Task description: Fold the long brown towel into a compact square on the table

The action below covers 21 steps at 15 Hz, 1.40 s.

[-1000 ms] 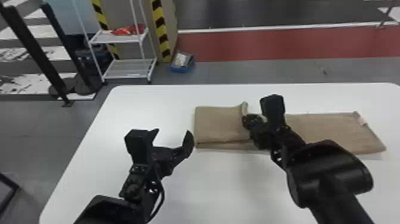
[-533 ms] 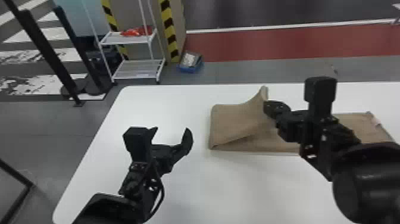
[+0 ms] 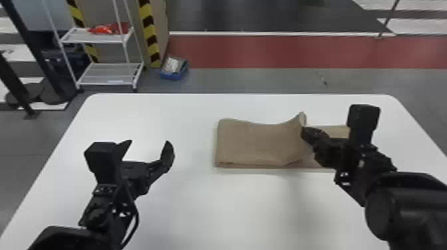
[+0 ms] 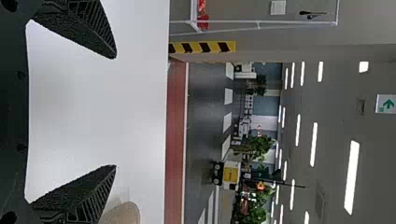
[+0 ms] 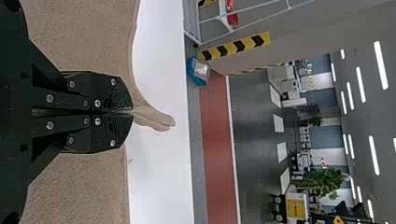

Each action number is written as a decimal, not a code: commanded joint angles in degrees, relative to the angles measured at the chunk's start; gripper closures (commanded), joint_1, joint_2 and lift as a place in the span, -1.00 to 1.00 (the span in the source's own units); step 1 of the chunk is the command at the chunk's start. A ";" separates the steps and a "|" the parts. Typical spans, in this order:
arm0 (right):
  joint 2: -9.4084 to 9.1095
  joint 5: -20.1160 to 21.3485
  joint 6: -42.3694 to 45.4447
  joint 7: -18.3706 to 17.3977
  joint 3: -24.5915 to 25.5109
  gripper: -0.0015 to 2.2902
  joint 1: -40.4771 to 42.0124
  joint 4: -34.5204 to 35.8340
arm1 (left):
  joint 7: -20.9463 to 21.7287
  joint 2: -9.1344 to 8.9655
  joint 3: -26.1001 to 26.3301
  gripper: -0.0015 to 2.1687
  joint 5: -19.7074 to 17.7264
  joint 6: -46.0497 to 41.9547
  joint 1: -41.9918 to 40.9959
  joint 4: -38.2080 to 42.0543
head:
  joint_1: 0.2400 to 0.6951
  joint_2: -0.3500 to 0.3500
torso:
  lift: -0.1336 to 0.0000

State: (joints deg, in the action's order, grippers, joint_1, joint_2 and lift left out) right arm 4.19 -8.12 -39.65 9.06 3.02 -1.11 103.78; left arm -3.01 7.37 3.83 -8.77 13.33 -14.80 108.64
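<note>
Towel (image 3: 257, 143) is lying lengthwise across the table (image 3: 252, 209)

The left gripper (image 3: 147, 143) is standing open, beside the towel. The towel's long axis is running from left to right. The right gripper (image 3: 303, 133) is pinching its raised part, which is pointing upward.

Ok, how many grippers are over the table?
2. The left gripper is open above the table, to the left of the brown towel; the right gripper pinches a raised edge of the towel.
</note>
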 commanded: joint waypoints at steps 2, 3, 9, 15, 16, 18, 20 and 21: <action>0.03 -0.58 -0.74 0.17 0.14 -0.03 0.14 2.39 | -0.41 -0.17 0.56 -0.97 0.95 0.17 -0.06 0.09 | 1.00 -0.02 | -0.85; 0.12 -1.46 -1.97 0.34 1.46 -0.03 0.23 4.76 | -0.59 -0.08 0.39 -0.97 1.04 0.17 -0.23 0.17 | 1.00 -0.02 | -0.85; 5.13 -1.90 -1.62 3.07 6.12 -0.03 -1.00 -1.21 | -0.68 0.01 -0.41 -0.97 1.83 0.17 -2.34 1.84 | 1.00 -0.15 | -0.85; 4.86 0.12 4.01 4.74 4.45 -0.03 -3.11 -7.37 | -0.68 -0.08 -0.23 -0.97 2.44 0.34 -1.81 1.05 | 1.00 -0.22 | -0.85; 4.86 -0.23 2.78 4.74 5.24 -0.03 -3.82 -5.70 | -0.68 0.01 -0.23 -0.97 2.44 0.52 -1.73 1.14 | 1.00 -0.21 | -0.85; 5.04 -1.37 0.67 4.74 8.40 -0.03 -5.66 -5.17 | -0.68 0.01 -0.32 -0.97 2.53 1.75 -1.29 1.05 | 1.00 -0.21 | -0.85; 6.36 -1.64 1.20 5.09 9.11 -0.03 -6.10 -6.31 | -0.59 -0.08 -0.23 -0.97 2.53 2.98 -0.67 0.96 | 1.00 -0.25 | -0.85; 6.62 -1.02 2.07 5.44 8.84 -0.03 -5.75 -8.42 | -0.59 -0.08 -0.23 -0.97 2.53 2.98 -0.32 0.61 | 1.00 -0.29 | -0.85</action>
State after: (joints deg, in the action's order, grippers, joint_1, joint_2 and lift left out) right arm 10.11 -9.65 -38.54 14.27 11.91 -6.98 97.66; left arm -3.62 7.31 3.55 -6.24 16.00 -15.61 109.59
